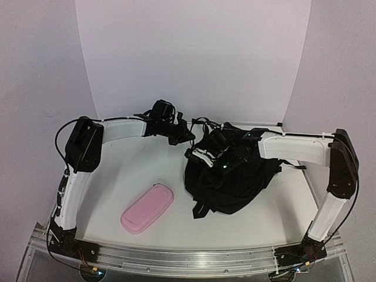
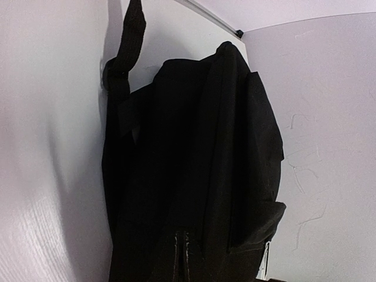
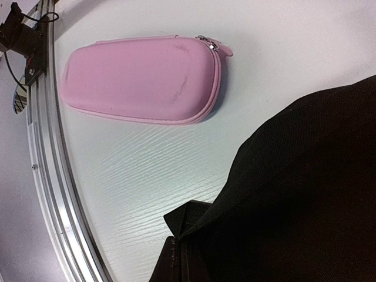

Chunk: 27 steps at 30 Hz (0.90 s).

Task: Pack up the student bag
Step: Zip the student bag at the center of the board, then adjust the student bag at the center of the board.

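Both pairs of jaws are pinched shut on the bag [image 1: 235,185], while the case [image 1: 147,208] lies left of it, long axis diagonal, closer to the left arm [image 1: 120,128].

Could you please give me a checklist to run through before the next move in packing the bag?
1. Left tool shut on bag fabric: ok, as far as the left wrist view shows.
2. Right tool shut on bag: ok.
3. Bag mouth open wide enough to load: cannot tell; no view shows an opening.
4. Case lying flat on the table, zipped, apart from the bag: ok.
5. A tool free to fetch the case: not ok; both are shut on the bag.
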### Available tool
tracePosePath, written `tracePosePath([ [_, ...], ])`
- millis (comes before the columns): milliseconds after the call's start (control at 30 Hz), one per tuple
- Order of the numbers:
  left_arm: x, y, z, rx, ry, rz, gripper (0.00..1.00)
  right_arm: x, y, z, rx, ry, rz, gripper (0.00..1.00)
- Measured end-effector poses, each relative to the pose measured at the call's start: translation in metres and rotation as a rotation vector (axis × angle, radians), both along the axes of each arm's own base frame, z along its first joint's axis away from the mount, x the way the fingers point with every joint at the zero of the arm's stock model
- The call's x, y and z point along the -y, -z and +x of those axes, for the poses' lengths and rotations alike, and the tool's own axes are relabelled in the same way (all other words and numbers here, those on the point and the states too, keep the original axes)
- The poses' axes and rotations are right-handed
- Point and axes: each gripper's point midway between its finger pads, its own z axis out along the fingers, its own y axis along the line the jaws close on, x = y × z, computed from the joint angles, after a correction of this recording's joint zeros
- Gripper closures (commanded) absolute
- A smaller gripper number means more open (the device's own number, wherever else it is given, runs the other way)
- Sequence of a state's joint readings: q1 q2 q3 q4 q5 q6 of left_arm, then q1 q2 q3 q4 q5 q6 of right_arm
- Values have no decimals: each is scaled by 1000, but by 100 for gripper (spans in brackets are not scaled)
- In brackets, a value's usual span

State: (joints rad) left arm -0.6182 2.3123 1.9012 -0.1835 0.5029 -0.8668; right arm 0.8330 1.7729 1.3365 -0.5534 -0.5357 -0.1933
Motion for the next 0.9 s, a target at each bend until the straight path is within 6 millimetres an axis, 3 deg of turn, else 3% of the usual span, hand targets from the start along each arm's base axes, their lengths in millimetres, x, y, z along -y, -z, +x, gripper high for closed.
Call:
tracePosePath([
  [167,16,9,11,5,22,-15,100,0,4,-2,-7,-6,4,100],
  [467,27,0,24,36,71,-44,100,1,10,-6,-9,-23,10,100],
  [600,21,-2,29,53,81,-41,56,-4,5,1,3,-17,2,100],
  [667,11,-2,38,74,62,-22,41,-12,0,10,18,-12,-3,100],
  [833,-45,-4,45,98,-36,100,25,-41,-13,47,91,33,-8,99],
  [900,-73,-15,43,101,-87,133,22,-52,-20,68,126,70,1,89],
])
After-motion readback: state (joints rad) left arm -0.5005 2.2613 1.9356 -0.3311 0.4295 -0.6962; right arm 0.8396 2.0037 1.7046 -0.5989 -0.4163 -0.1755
